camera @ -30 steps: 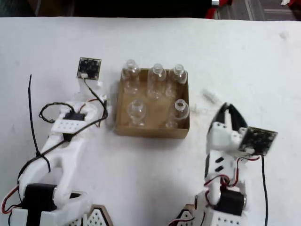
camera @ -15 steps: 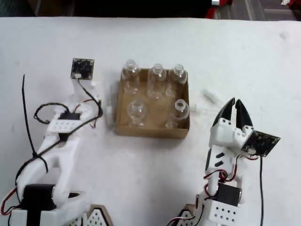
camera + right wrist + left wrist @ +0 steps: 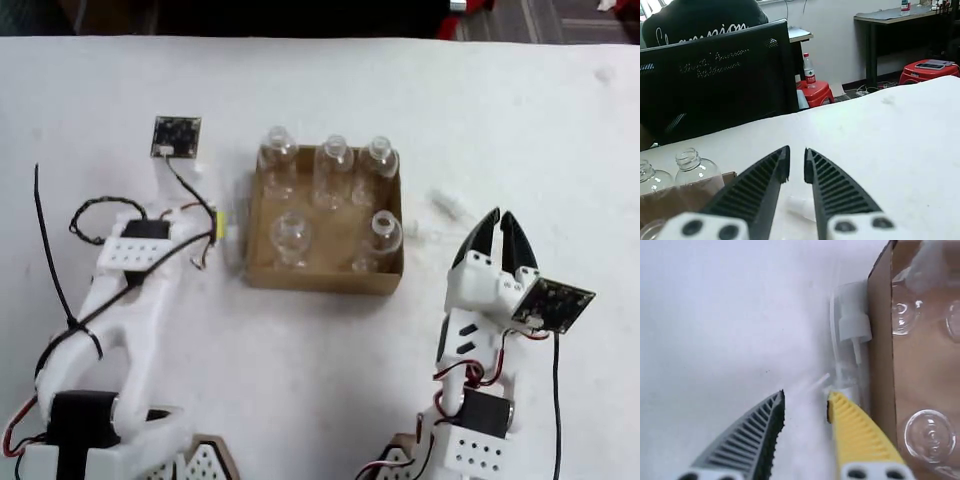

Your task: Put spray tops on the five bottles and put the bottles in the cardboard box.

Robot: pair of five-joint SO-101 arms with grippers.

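Since the spray top (image 3: 854,326) looks like light, slick plastic with a thin dip tube, pinch its stiff white collar, not the tube. It lies on the table (image 3: 715,315) just beside the cardboard box (image 3: 880,345), ahead of your left gripper (image 3: 805,401), parted and empty. Your right gripper (image 3: 500,217) stands barely parted, empty. The tube's end is hard to make out.

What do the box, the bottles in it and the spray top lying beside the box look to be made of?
The box looks like brown matte cardboard with a thin raw edge. The bottles look clear and glossy, either glass or hard plastic, and the pictures do not show which. The brown floor shows through them. The spray top looks white and smooth, probably moulded plastic.
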